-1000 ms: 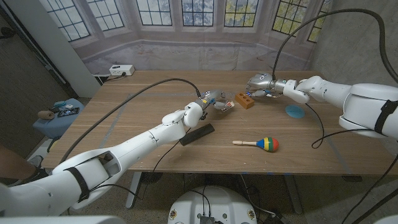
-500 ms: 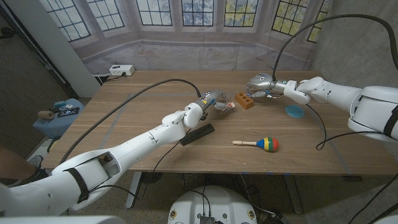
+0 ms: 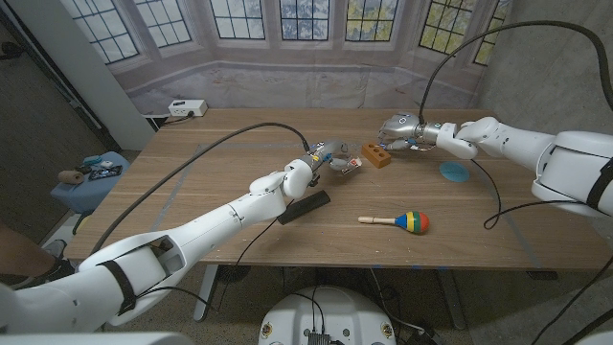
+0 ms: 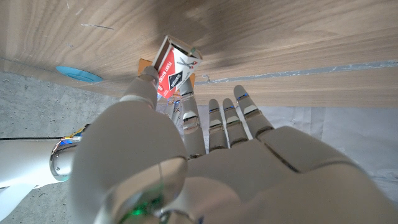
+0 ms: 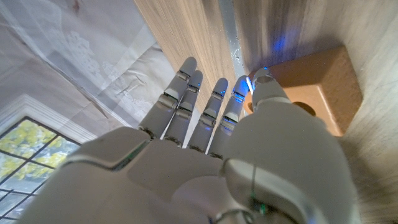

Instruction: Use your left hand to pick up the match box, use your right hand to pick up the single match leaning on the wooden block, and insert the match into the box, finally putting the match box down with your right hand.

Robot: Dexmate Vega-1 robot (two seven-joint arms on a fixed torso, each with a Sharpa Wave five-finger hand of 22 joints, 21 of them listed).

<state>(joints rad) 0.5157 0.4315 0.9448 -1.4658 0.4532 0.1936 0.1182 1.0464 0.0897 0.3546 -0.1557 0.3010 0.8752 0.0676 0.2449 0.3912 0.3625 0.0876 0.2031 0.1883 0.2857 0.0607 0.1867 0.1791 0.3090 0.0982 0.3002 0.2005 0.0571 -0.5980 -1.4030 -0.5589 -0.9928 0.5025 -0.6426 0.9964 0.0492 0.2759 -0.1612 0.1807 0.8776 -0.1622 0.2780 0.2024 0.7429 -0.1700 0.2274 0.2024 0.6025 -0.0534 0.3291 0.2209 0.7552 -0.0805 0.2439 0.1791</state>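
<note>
My left hand [image 3: 329, 153] holds the red and white match box [image 3: 351, 165] just above the table, beside the orange wooden block [image 3: 376, 154]. In the left wrist view the match box [image 4: 176, 66] is pinched at the fingertips, tilted. My right hand [image 3: 400, 129] is at the block's right end, with its fingers beside it. In the right wrist view the thumb tip is against the wooden block [image 5: 320, 93], and a thin pale sliver [image 5: 249, 83] shows between thumb and finger. Whether that sliver is the match, I cannot tell.
A black flat bar [image 3: 304, 206] lies under my left forearm. A coloured maraca [image 3: 397, 221] lies toward the front, and a blue disc [image 3: 453, 171] sits to the right of the block. A white power strip [image 3: 187, 107] is at the far left edge.
</note>
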